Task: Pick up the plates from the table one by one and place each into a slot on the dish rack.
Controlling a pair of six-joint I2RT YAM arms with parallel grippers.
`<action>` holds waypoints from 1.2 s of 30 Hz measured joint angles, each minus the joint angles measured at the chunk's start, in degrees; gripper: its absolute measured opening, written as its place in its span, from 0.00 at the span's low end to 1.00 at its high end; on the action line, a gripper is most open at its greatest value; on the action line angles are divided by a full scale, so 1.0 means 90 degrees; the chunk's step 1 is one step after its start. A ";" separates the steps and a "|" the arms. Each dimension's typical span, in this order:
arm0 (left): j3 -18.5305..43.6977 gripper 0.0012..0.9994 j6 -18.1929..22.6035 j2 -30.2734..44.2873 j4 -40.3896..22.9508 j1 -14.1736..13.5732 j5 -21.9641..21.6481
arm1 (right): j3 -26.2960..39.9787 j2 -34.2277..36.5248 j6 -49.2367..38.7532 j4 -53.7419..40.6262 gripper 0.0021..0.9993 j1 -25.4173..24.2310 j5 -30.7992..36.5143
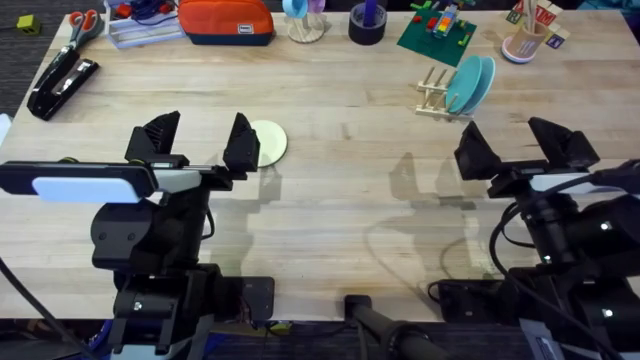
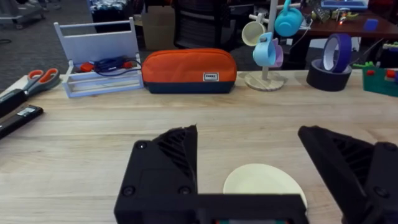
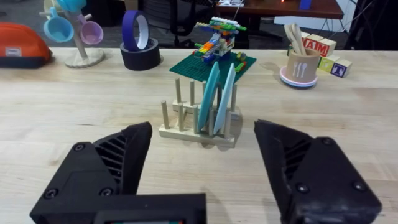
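Risk I see: my open left jaws [image 1: 200,140] could skid the flat cream plate [image 1: 268,142] along the worktop [image 1: 340,200]. Right jaws [image 1: 527,145] open, idle near the dish rack [image 1: 438,97] holding both teal plates [image 1: 470,84].

Along the far edge I see an orange pouch [image 2: 189,70], a mug tree [image 2: 266,43], purple tape [image 2: 337,53] — and red-handled scissors [image 1: 83,24].

Both arms reach forward from their bases, side by side and well apart. The left hand [image 1: 200,140] has its black fingers spread wide and holds nothing. The right hand [image 1: 520,146] is likewise spread wide and empty.
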 joint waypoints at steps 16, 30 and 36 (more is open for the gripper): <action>0.0000 0.99 0.0019 0.0000 -0.0002 0.0000 0.0000 | 0.0012 0.0000 0.0000 -0.0134 0.99 0.0000 0.0000; 0.0000 0.99 0.0021 0.0000 0.0281 0.0000 0.0000 | 0.0012 0.0000 0.0002 -0.0014 0.99 0.0000 -0.0002; 0.0077 0.99 0.0014 0.0000 0.0308 0.0000 0.0005 | 0.0010 0.0000 0.0002 0.0058 0.99 0.0000 -0.0274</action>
